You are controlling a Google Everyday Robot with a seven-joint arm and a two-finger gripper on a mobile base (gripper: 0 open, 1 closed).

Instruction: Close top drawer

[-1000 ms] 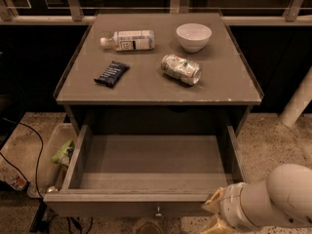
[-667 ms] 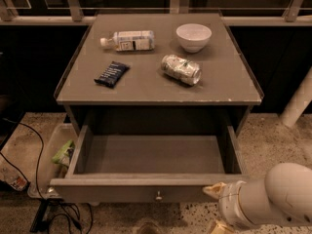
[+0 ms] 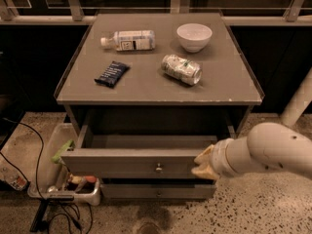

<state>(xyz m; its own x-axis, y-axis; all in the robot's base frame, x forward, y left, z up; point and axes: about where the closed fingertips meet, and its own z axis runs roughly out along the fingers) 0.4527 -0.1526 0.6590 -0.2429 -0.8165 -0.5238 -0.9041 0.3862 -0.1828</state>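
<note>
Camera view: on the cabinet's worktop (image 3: 146, 89) are a plastic bottle (image 3: 129, 40) on its side, a white bowl (image 3: 194, 36), a toppled can (image 3: 181, 68) and a dark packet (image 3: 112, 73). Beneath, the top drawer (image 3: 126, 164) juts partly out. The tool (image 3: 202, 164) touches the right end of the drawer's front; the tool is partly open. A cluttered bin (image 3: 48, 165) sits on the floor at left.

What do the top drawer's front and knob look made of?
Drawer front: likely wood or laminate, matte grey-brown, flat with no glare. Knob: probably metal, small and round with a bright glint. Claw sits at the front's right end.
</note>
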